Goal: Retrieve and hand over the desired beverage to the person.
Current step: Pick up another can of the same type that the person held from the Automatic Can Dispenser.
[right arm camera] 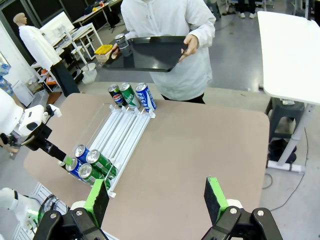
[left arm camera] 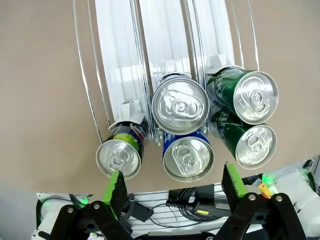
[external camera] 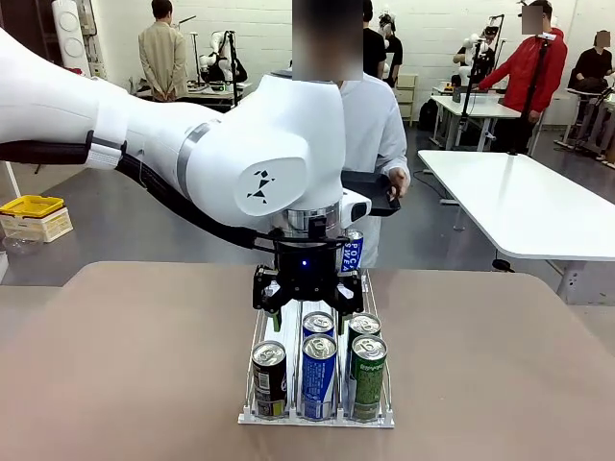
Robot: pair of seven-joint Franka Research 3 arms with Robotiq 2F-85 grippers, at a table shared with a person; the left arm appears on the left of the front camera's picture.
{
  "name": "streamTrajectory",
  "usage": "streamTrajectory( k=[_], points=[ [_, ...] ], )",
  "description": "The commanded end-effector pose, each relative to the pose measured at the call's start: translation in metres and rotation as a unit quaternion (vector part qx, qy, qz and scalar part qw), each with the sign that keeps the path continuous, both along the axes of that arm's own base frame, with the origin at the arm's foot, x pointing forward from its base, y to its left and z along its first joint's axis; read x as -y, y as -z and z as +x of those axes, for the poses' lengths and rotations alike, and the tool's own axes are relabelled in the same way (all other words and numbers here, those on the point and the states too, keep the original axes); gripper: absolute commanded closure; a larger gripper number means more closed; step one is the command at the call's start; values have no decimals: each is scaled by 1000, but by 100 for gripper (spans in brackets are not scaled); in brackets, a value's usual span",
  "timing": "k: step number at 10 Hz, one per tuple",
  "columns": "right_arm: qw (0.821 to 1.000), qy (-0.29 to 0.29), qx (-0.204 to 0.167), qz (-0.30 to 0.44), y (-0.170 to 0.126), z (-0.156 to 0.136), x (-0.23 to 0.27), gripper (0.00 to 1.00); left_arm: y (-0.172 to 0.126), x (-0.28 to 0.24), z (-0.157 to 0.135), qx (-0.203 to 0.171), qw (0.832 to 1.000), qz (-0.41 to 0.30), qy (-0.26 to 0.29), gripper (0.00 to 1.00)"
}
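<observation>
Since my left pincer (external camera: 307,317) hangs straight down over the near end of the clear rack (external camera: 317,420), its wrist camera looks right at the can tops. The fingers are spread wide and pinching nothing. From that angle the green pads (left arm camera: 116,186) sit on either side of the front blue can (left arm camera: 187,157), though I can't tell how far above it they are.

Five cans are bunched at this end: two blue ones in the middle lane, two green cans (left arm camera: 255,97) in one outer lane, and one dark can (left arm camera: 118,159) in the other. Three more cans (right arm camera: 129,94) stand at the far end of the rack, on the person's side.

My right pincer (right arm camera: 156,192) is spread too, empty, and high over the brown table (right arm camera: 200,140). The person (right arm camera: 170,20) stands at the far edge in a white hooded jacket, both hands on a black tray (right arm camera: 150,52) — a single can (right arm camera: 122,44) rides on it.
</observation>
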State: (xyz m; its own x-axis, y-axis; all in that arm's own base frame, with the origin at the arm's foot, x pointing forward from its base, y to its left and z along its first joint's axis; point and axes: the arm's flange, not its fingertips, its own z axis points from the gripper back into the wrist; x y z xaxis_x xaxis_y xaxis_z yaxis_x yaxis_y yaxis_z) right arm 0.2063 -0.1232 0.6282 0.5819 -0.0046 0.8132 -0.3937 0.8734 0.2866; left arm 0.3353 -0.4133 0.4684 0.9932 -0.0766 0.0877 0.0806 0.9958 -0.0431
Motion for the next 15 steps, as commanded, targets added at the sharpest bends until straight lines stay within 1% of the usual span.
streamTrajectory(
  k=[1, 4, 9, 13, 14, 15],
  points=[
    [1000, -1, 0, 1, 2, 1, -1, 0, 8, 3, 4, -15, 1000, -16, 19, 0],
    [1000, -1, 0, 1, 2, 1, -1, 0, 20, 13, 12, -28, 999, -5, 26, 0],
    [1000, -1, 0, 1, 2, 1, -1, 0, 25, 12, 14, -35, 999, -4, 29, 0],
    [1000, -1, 0, 1, 2, 1, -1, 0, 31, 14, 17, -49, 998, -5, 29, 0],
    [1000, -1, 0, 1, 2, 1, -1, 0, 29, 15, 15, -49, 998, -5, 28, 0],
    [1000, -1, 0, 1, 2, 1, -1, 0, 34, 12, 16, -34, 999, 4, 20, 0]
  ],
)
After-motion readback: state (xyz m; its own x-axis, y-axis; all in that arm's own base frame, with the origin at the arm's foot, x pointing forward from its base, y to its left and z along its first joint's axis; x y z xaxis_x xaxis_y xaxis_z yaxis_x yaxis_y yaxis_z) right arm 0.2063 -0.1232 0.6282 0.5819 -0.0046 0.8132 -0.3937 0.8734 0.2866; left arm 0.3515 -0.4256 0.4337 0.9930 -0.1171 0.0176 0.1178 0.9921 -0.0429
